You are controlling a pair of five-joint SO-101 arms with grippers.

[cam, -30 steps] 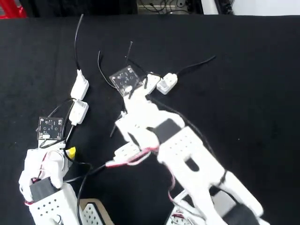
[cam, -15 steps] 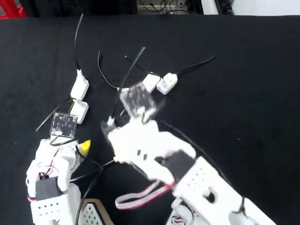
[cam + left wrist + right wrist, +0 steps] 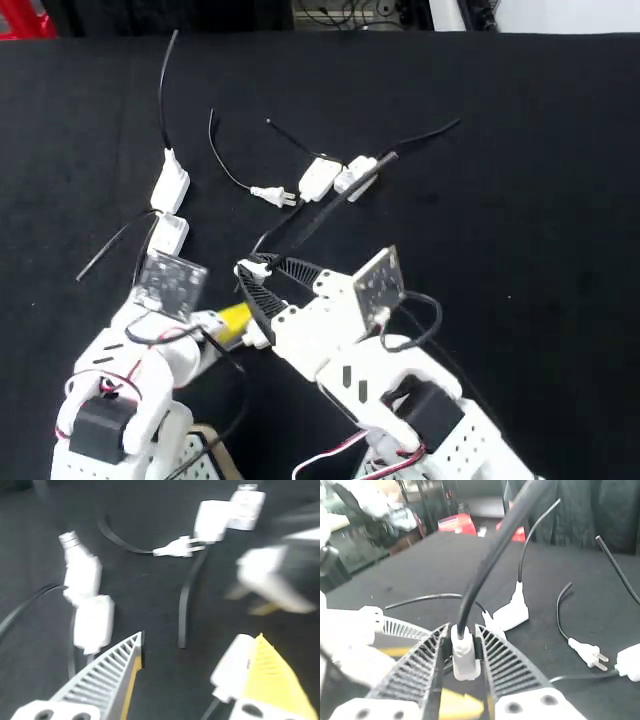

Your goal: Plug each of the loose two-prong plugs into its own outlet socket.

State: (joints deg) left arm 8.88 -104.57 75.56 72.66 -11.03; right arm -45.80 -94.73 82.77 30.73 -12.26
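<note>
Left arm [image 3: 130,365] jaws apart, right arm [image 3: 345,350] jaws clamped.

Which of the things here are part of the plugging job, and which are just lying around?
Job:
plug on a black cord, held in the right gripper; loose two-prong plug; socket beside it; second socket; white pair lying end to end; open left gripper.

Lying about:
red box beyond the table; black table cover.

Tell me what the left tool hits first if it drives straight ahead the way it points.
Probably the black cord just ahead of the open left tool; the loose plug lies farther along that line. Depth is unclear, so it might pass over the cord.
</note>
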